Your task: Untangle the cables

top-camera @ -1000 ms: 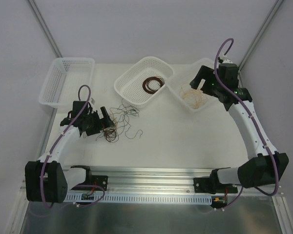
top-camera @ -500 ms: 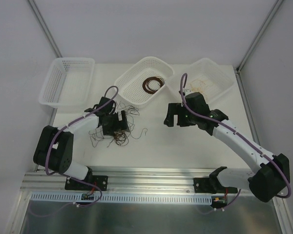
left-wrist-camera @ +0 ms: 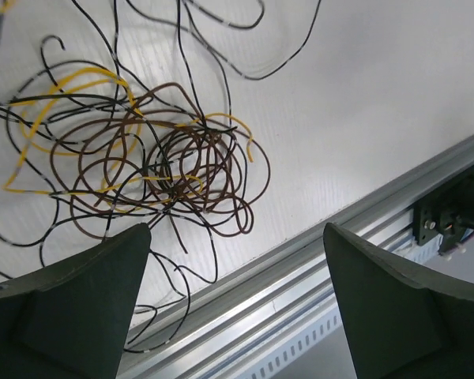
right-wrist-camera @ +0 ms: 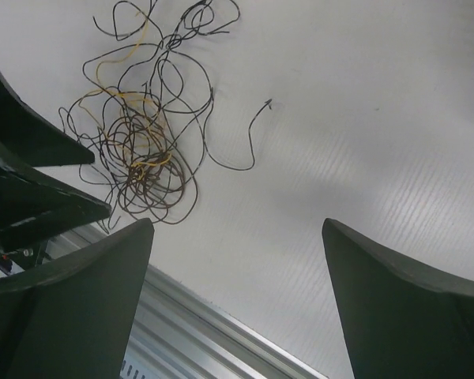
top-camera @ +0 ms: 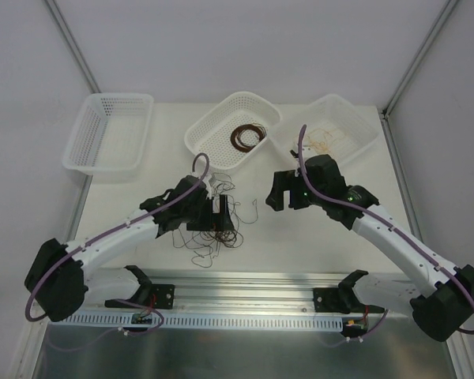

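Toward six o'clock, the cables are tangled together, black, brown and yellow. Just above them the left gripper is held wide, seemingly to pick a strand. At their three o'clock the right gripper is poised wide and empty. At twelve o'clock, separated coils are kept in white baskets.

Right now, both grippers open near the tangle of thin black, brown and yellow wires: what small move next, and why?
Probably lower the left gripper and close on the dark brown wire coil in the tangle. Its jaws stand open with that coil just ahead, holding nothing; the right gripper hangs open alongside.
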`<state>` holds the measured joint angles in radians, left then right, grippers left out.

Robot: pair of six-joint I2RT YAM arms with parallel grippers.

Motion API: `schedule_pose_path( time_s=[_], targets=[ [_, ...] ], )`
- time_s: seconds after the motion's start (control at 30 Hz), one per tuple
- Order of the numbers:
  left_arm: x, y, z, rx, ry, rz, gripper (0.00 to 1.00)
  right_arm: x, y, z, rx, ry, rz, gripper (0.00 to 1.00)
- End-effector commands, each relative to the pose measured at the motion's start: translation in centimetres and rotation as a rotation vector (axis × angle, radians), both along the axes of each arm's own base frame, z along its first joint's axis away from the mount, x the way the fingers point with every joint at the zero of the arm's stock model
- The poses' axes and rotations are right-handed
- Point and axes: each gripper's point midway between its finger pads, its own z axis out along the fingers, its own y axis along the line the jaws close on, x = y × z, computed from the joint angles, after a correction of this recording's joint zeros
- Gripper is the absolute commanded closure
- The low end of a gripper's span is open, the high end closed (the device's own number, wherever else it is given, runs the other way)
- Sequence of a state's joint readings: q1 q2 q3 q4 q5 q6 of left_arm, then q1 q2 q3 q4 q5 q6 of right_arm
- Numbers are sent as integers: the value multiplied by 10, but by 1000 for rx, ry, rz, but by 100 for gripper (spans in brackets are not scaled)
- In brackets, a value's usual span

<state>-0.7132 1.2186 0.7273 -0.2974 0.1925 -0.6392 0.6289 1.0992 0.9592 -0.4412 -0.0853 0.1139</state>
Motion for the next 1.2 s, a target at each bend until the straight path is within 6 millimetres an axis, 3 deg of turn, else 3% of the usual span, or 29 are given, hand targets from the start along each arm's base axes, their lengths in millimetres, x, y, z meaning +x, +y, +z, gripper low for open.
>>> schedule_pose_path(
  time_s=[0.0,0.03,0.13,0.3,0.43,0.6,0.73,1.0,1.07,1.1,1.17],
  targets=[
    [14,19,27,14,-157,63,7,-2,19,15,28,-49,88,8],
    [22,25,40,20,-219,75,8,-3,22,14,29,-48,97,8],
    [37,42,51,108,-313,16,11,-8,33,9,39,-37,135,9],
    [62,65,50,261,-407,-123,18,-17,50,-2,45,-12,184,10],
    [77,76,43,299,-372,-142,36,-22,56,-10,58,15,189,10],
    [63,66,31,234,-296,-180,44,-32,63,-19,63,35,204,11],
    [54,67,9,243,-227,-192,48,-36,74,-27,77,53,216,11],
    [63,64,-15,271,-183,-210,55,-34,103,-47,115,106,215,12],
    [65,60,-15,260,-183,-215,58,-35,113,-48,121,107,233,12],
    [65,59,-16,258,-178,-218,60,-36,117,-58,102,127,235,12],
    [63,58,-17,251,-170,-223,70,-39,128,-62,95,127,258,12]
  ],
)
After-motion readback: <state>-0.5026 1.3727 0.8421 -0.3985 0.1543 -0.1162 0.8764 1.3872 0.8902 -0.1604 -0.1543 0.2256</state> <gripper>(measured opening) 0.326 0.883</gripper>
